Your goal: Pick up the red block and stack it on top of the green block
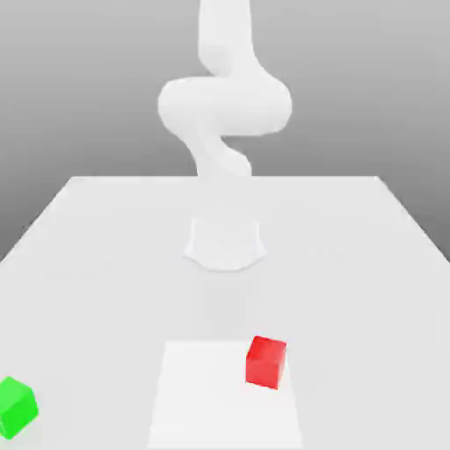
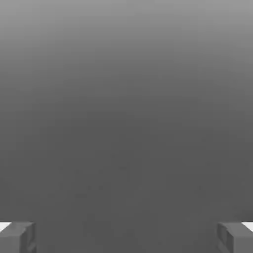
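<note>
A red block (image 1: 265,361) rests on the white table (image 1: 105,264), near the front and slightly toward the exterior view's right. At the front corner on the exterior view's left sits a green block (image 1: 16,407), well apart from the red one. In the hand view my gripper (image 2: 126,238) is open: its two grey fingertips (image 2: 17,237) stand far apart, with plain grey background between them and no block there. The white arm (image 1: 224,105) rises behind the table's middle, far back from both blocks.
The arm's round base (image 1: 225,243) stands at the table's centre. A lighter square patch (image 1: 211,400) marks the table's front, and the red block sits at its far corner on the exterior view's right.
</note>
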{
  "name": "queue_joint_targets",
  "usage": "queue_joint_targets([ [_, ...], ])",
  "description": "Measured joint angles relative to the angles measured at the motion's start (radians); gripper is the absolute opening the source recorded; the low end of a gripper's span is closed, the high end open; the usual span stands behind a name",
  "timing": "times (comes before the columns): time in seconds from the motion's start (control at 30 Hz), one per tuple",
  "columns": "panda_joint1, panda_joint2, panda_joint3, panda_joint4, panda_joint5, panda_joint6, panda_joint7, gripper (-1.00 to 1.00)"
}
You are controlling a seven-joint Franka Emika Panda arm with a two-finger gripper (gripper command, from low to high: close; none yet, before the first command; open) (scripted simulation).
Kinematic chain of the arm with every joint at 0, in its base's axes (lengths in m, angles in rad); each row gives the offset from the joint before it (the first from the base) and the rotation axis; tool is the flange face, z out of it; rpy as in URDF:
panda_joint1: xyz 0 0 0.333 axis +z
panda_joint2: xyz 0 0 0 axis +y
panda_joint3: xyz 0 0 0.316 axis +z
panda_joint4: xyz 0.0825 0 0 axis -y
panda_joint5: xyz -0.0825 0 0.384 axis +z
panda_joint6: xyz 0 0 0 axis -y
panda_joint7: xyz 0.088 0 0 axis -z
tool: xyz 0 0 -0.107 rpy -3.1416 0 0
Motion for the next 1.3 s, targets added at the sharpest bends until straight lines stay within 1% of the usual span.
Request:
queue_joint_targets([
  [0.27, -0.044, 0.3, 0.106, -0.185, -0.011, 0.184, 0.19, 0.0],
  [0.57, -0.048, 0.636, 0.175, -0.391, -0.013, 0.39, 0.395, 0.0],
  [0.67, -0.033, 0.743, 0.175, -0.429, -0.02, 0.465, 0.445, 0.0],
  [0.73, -0.028, 0.814, 0.158, -0.425, -0.062, 0.523, 0.48, 0.0],
  [0.83, 0.023, 0.923, 0.092, -0.41, -0.129, 0.613, 0.532, 0.0],
  [0.87, 0.04, 0.952, 0.071, -0.406, -0.145, 0.637, 0.543, -1.0],
  [1.1, 0.042, 0.955, 0.069, -0.406, -0.15, 0.642, 0.548, -1.0],
  [1.2, 0.017, 0.869, 0.108, -0.419, -0.085, 0.57, 0.5, -1.0],
  [1.3, 0.018, 0.764, 0.126, -0.435, -0.02, 0.482, 0.452, -1.0],
])
